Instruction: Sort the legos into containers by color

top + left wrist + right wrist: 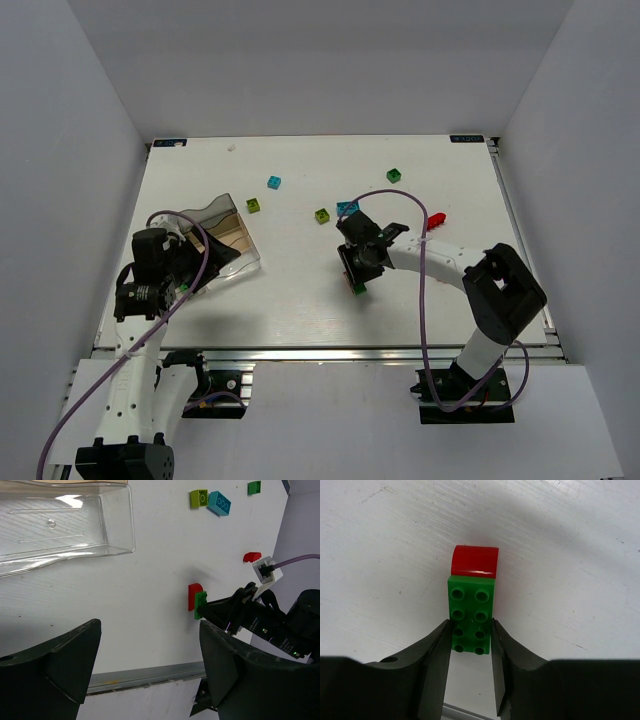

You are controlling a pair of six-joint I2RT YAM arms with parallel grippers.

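My right gripper is shut on a green eight-stud brick with a red rounded piece joined to its far end, at the table surface. The top view shows this gripper in the near middle of the table. The stack also shows in the left wrist view. My left gripper is open and empty, near the table's front edge, just beside the clear tray. In the top view the tray sits at the left with my left gripper next to it.
Loose bricks lie farther back: cyan, lime, lime, cyan, dark green, red. The left wrist view shows lime, cyan, green, red. White walls enclose the table.
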